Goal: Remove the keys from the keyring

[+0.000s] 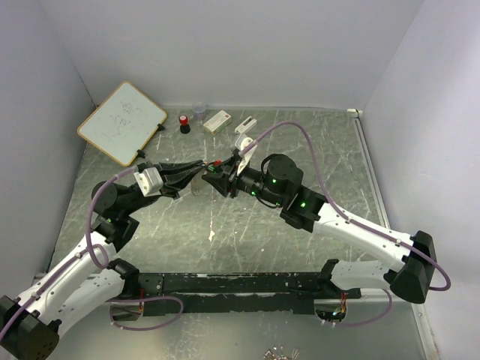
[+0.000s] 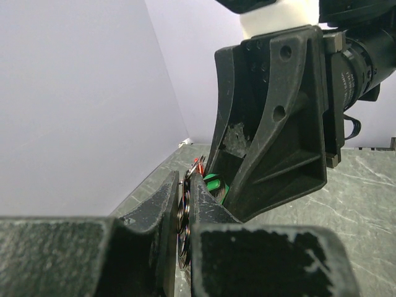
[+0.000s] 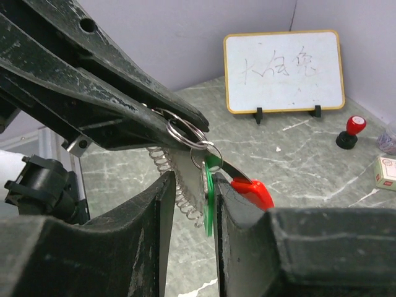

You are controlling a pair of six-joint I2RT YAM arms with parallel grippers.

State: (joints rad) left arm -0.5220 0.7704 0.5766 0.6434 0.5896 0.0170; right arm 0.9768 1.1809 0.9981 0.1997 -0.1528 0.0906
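1. Right wrist view puts the keyring (image 3: pixel 187 133) just beyond the camera's own fingers. It is a small cluster of silvery split rings held off the table. The rings are pinched at the very tip of the left gripper (image 3: pixel 193 122), whose two black fingers come in from the upper left and press together on the metal.
2. The green key (image 3: pixel 208 192) hangs edge-on from the rings, down into the gap of the right gripper (image 3: pixel 192 180). That gripper's jaws stand apart, with the table showing between them. The key lies against the inner face of one finger, and nothing squeezes it from both sides.
3. The red key (image 3: pixel 252 190) hangs from the same rings, outside the gap and past that same finger.
4. A clear flat tag with a scalloped edge dangles from the rings beside the green key, beyond the right gripper's fingertips.
5. Left wrist view shows the rings edge-on between the left gripper's closed fingers. Green and red plastic peek out just beyond, under the right gripper's black fingers.
6. Top external view shows the two grippers meeting tip to tip above the middle of the table (image 1: pixel 247 240).
7. Well apart from them, a whiteboard (image 1: pixel 121 122) stands near the far left corner. A red stamp (image 1: pixel 184 124) and a white box (image 1: pixel 217 121) sit along the back wall.
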